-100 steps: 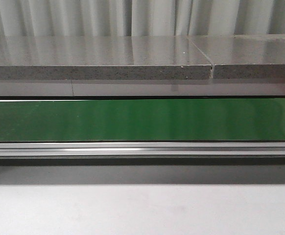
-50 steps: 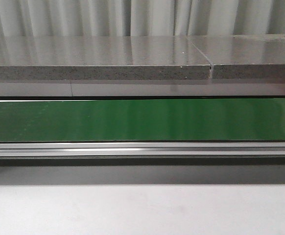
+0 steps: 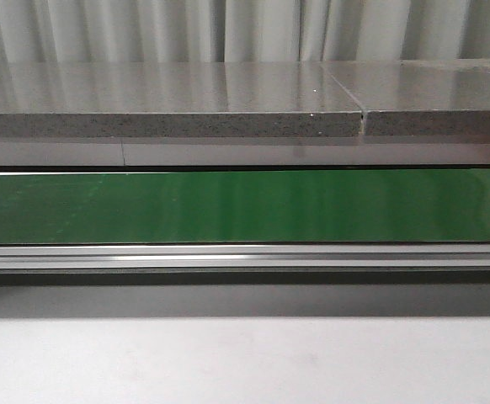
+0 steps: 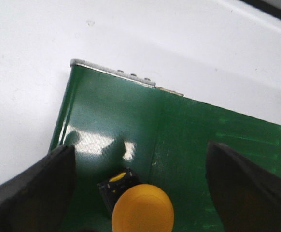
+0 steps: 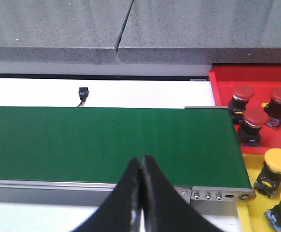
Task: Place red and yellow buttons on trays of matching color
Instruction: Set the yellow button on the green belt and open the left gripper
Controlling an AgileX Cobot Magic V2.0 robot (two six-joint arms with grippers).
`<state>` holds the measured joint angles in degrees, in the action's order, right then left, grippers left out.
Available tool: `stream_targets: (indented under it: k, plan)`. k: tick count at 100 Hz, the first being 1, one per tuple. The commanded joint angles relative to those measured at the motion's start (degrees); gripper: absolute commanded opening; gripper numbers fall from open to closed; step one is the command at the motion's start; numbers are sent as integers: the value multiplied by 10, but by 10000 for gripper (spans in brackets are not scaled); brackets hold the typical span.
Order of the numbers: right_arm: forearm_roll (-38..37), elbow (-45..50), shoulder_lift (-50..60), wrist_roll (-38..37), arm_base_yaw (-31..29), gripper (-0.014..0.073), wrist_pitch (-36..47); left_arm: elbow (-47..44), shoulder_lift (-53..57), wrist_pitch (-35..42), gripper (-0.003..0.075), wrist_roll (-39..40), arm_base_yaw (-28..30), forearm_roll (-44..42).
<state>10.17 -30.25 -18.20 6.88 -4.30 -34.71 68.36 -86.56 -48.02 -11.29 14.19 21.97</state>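
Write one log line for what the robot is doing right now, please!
left fingers: open around yellow button on green belt | right fingers: shut, empty, over belt | red tray: three red buttons

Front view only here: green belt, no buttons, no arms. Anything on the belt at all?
Observer: Yes. The left wrist view shows a yellow button sitting on the green belt near its end plate.
Operator: Left gripper on it?
Observer: Not yet. The left gripper is open, one finger on each side of the button, with gaps on both sides.
Operator: Right arm?
Observer: The right gripper is shut and empty, above the near edge of the belt.
Operator: Trays filled?
Observer: Partly. The right wrist view shows three red buttons in the red tray and two yellow buttons in the yellow tray, both past the belt's end.
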Motion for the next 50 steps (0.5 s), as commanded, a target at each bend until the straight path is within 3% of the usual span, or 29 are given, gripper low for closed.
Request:
stream_targets:
  k: [1, 22, 50]
  plan:
    - [1, -13, -2, 4, 1, -67, 39, 12, 38, 26, 546, -2, -2, 18]
    - [1, -13, -2, 4, 1, -67, 39, -2, 73, 13, 545, 6, 13, -1]
    - [1, -13, -2, 4, 1, -67, 39, -90, 139, -2, 546, 17, 121, 0]
